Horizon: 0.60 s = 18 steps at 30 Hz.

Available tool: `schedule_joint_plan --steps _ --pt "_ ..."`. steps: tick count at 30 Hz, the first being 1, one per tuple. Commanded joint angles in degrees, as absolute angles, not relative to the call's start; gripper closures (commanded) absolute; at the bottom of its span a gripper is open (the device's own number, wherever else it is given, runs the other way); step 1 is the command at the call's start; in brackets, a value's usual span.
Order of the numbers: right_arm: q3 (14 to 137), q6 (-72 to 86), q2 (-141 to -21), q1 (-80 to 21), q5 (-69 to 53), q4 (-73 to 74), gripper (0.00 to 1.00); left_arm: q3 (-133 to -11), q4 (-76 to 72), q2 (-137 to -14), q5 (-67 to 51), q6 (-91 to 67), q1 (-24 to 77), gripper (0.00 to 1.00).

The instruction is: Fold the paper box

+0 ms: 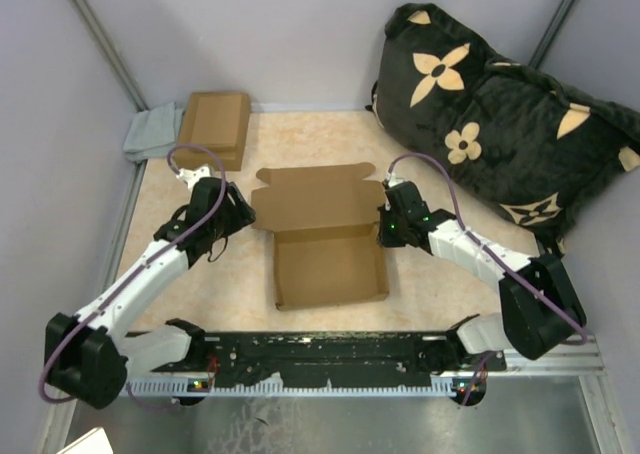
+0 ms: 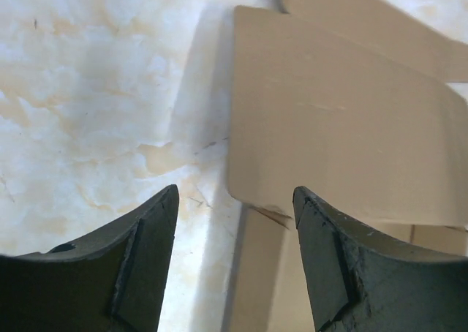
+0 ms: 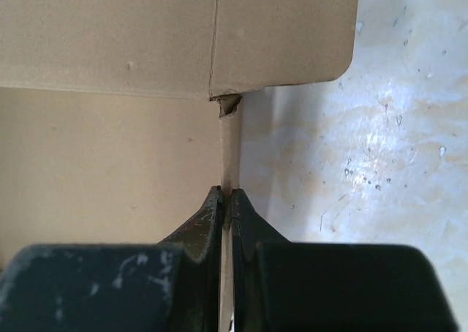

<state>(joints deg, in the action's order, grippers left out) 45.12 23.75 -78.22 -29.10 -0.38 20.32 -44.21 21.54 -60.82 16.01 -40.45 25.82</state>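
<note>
Top external view: the box [image 1: 325, 264] lies on the worktop [image 1: 175, 284] between the two pincers, its tray part-formed with low walls up and its lid panel open on the far side. The left pincer [image 1: 240, 219] sits just beside the box's left edge, near where lid meets tray. The right pincer [image 1: 383, 226] is at the opposite edge, on the tray's right wall near its far corner.

Left wrist view shows the left pincer released, its two dark fingers [image 2: 142, 262] wide apart with nothing between them. Ahead and a little to its right is a rounded cardboard flap [image 2: 336, 112], whose lower corner lies ahead of the gap between the fingertips. Whether the flap touches a finger, I cannot tell. Marbled worktop lies ahead to its left.

Right wrist view shows the right pincer clenched on the box's thin side wall, with a finger pressed to it from each side. The wall's top edge runs straight away from the tips. To its left is the tray floor, and to its right is worktop. Ahead, another flap with a rounded corner crosses the wall's far end.

Well beyond the left pincer sits a small closed box [image 1: 213, 126] beside a grey cloth [image 1: 150, 134]. Beyond the right pincer rests a black flower-patterned cushion [image 1: 500, 124].
</note>
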Motion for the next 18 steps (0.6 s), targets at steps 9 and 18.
schedule_joint_plan --steps 9,18 --pt "43.6 26.6 -74.2 -29.7 -2.8 19.5 0.99 -44.7 11.7 -75.8 4.6 -38.6 20.0 0.29" --pt "43.2 25.5 -74.9 -29.7 -3.0 19.7 0.99 -45.8 6.2 -80.6 0.5 -38.0 19.6 0.32"
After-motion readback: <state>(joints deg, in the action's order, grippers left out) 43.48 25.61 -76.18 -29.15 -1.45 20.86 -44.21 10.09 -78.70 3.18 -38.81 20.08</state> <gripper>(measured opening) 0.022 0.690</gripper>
